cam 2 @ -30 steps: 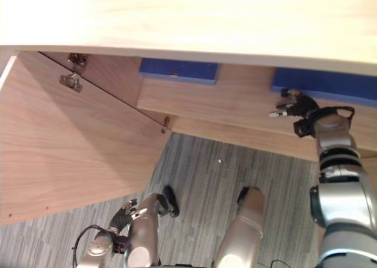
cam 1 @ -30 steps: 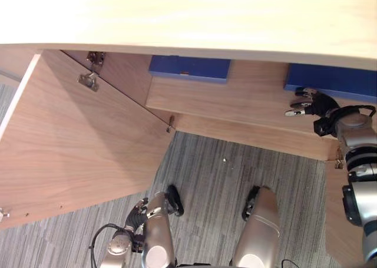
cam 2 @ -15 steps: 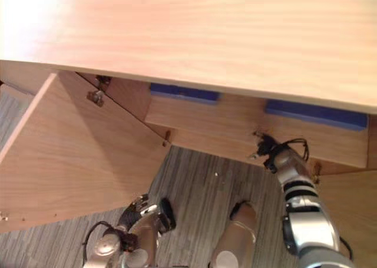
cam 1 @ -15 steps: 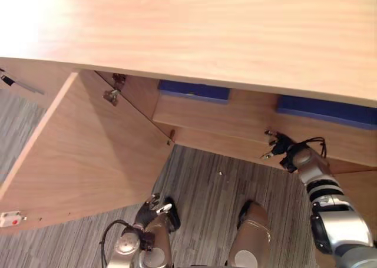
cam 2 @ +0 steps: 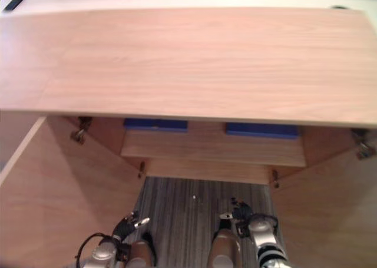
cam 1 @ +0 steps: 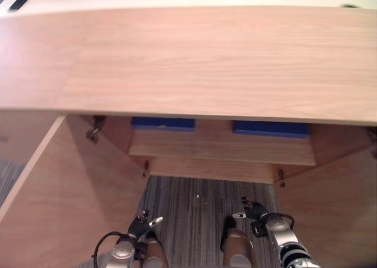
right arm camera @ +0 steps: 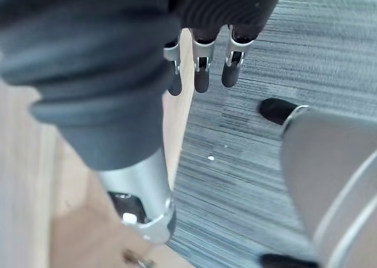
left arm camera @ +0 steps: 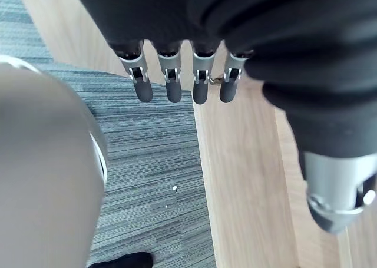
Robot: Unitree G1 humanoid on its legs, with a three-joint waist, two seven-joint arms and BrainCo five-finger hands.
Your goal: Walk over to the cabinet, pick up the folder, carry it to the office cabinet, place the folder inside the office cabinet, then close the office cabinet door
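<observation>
Left eye view: office cabinet (cam 1: 194,62) seen from above, wide pale wood top, both doors open.
Left door (cam 1: 65,209): stood open toward the robot's left, hinge (cam 1: 92,134) where it met the cabinet side.
Right door (cam 1: 339,203): stood open toward the robot's right.
Shelf (cam 1: 218,150): inside the cabinet, just under the top's front edge.
Folders: two lay flat on the shelf, left blue folder (cam 1: 163,123) and right blue folder (cam 1: 271,128), well apart and partly hidden under the top (could not tell which one the task meant).
Left hand (cam 1: 141,225): low over the carpet (cam 1: 197,206), near the left door. Its wrist view showed the fingers (left arm camera: 172,85) hanging straight, holding nothing.
Right hand (cam 1: 252,211): low in front of the shelf's right half, apart from both folders. Its fingers (right arm camera: 201,76) were straight and relaxed, empty.
Carpet: grey, striped, with a small white speck (cam 1: 198,196) between the two doors.
</observation>
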